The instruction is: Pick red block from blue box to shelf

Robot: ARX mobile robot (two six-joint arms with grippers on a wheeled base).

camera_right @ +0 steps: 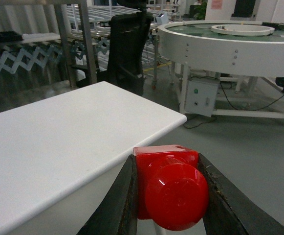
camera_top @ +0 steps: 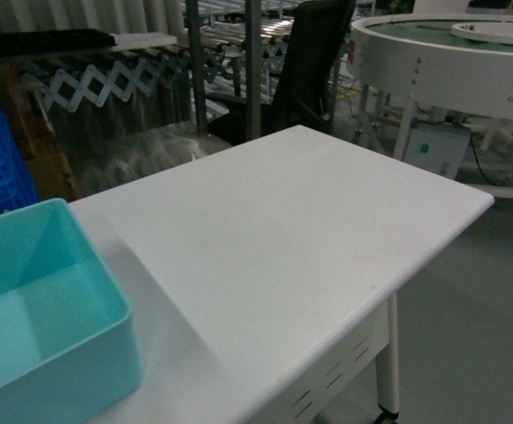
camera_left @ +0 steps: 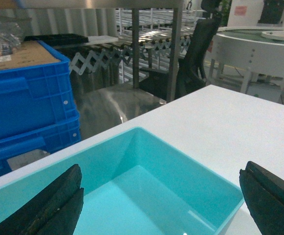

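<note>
A dim workshop: a white table (camera_top: 309,238) fills the foreground, with a black office chair (camera_top: 313,62), a round white conveyor table (camera_top: 441,53) and steel shelf (camera_left: 176,44) posts behind it. At the table's left end sits the blue box (camera_top: 44,309), turquoise, and what shows of its inside holds nothing. Dark blue ribbed crates (camera_left: 24,98) stand just beyond it.

The red block (camera_right: 168,188) is already out of the box, pinched between the fingers of the right gripper (camera_right: 168,205), stud facing the wrist camera, and carried off the table's near edge above the grey floor. The left gripper (camera_left: 161,196) hangs over the box with its jaws spread wide, holding nothing.

The step in hand looks like the carry to the shelf. To do it well, keep the squeeze steady (the brick is glossy and could slip), swing the arm clear of the table edge, and set the block flat on a tier before letting go.
</note>
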